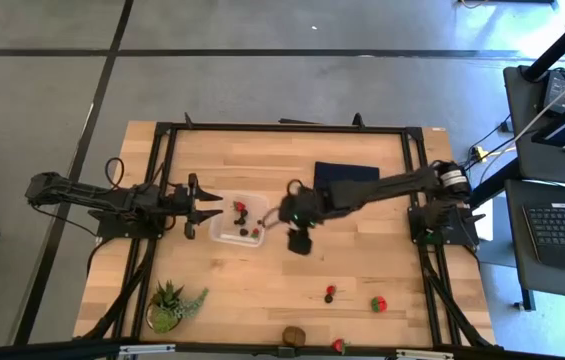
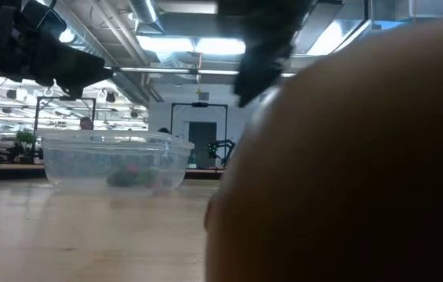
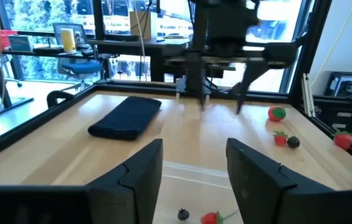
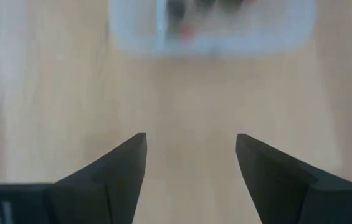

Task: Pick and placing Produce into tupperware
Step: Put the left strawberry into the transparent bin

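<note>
High view: the clear tupperware point(image 1: 235, 224) sits left of the table's middle, holding a red strawberry point(image 1: 240, 208) at its 12 o'clock side and dark berries point(image 1: 246, 232) toward 5 o'clock. The left gripper point(image 1: 212, 202) hangs at the container's 9 o'clock rim, fingers spread with nothing between them. The right gripper point(image 1: 280, 216) hangs just off the 3 o'clock wall. A dark blue cloth point(image 1: 346, 173) lies at 2 o'clock from the container. Toward 5 o'clock, well apart, lie a small strawberry with a dark berry point(image 1: 330, 293), a larger strawberry point(image 1: 378, 303), a brown kiwi point(image 1: 293, 335) and 1 more strawberry point(image 1: 339, 345) at the table edge. A potted plant point(image 1: 170, 306) stands at 7 o'clock.

Low view: the tupperware point(image 2: 114, 160) rests on the wood, red and dark fruit blurred inside; the kiwi point(image 2: 346, 164) fills the frame's right.

Left wrist view: 2 fingers point(image 3: 139, 171) stand apart and empty.

Right wrist view: its fingers point(image 4: 116, 168) stand apart, empty, with the tupperware point(image 4: 213, 28) ahead
</note>
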Robot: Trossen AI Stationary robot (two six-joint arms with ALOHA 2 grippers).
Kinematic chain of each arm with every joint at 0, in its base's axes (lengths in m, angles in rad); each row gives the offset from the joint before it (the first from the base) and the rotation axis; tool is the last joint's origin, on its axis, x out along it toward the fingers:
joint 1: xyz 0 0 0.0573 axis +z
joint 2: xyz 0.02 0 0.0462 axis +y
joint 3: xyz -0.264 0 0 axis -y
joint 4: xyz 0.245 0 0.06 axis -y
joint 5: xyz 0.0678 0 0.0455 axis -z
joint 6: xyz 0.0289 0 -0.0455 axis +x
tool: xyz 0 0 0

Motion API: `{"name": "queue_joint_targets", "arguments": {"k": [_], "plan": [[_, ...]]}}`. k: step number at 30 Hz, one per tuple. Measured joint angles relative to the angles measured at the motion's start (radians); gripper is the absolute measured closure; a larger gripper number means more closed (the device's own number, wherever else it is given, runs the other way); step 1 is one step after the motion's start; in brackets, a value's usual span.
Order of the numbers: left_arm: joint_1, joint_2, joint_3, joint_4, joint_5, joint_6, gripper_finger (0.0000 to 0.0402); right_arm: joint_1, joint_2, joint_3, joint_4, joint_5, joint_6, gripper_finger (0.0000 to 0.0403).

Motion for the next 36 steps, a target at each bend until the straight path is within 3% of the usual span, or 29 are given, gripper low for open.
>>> {"name": "queue_joint_targets", "arguments": {"k": [7, 16, 24, 36], "plan": [[0.0, 0.0, 0.0, 0.001, -0.003, -0.001, 0.0235, 0.158, -0.023, 0.0, -0.228, 0.0, 0.157, 0.0154], [0.0, 0.0, 0.0, 0.0, -0.01, -0.002, 0.0238, 0.309, -0.021, 0.0, -0.249, -0.005, 0.217, 0.0154], [0.0, 0.0, 0.0, 0.0, -0.034, -0.002, 0.0231, 0.404, -0.02, -0.045, -0.229, 0.037, 0.377, 0.0154], [0.0, 0.0, 0.0, -0.001, -0.034, -0.002, 0.0238, 0.461, -0.019, -0.201, 0.001, 0.046, 0.407, 0.0154]]}}
